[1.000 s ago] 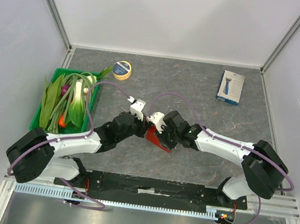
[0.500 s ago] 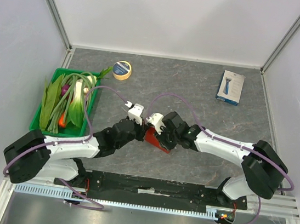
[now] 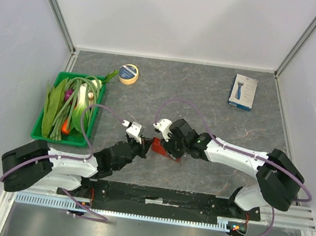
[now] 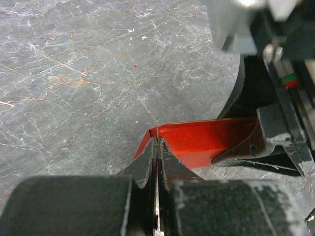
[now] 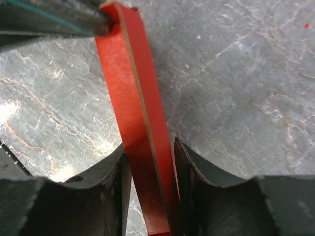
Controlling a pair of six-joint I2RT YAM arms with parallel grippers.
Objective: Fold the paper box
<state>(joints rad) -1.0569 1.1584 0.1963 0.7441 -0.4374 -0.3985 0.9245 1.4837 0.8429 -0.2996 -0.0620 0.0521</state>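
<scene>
Mid-table, 1 paper box (image 3: 161, 149): L gripper (image 4: 156, 143) clamps it; R gripper (image 5: 147, 147) straddles it, hold unclear.

- Counting one paper box (image 4: 206, 140), red.
- Counting two grippers: left gripper (image 4: 156, 147), right gripper (image 5: 149, 147).
- Counting one green tray (image 3: 42, 136); vegetables (image 3: 75, 104) inside overlapping, number not determinable.
- Counting one tape roll (image 3: 129, 74).
- Counting one white-and-blue carton (image 3: 243, 92).

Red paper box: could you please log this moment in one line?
object: glossy red cardboard paper box | left gripper: shut on box edge | right gripper: straddles box, grip unclear
</scene>
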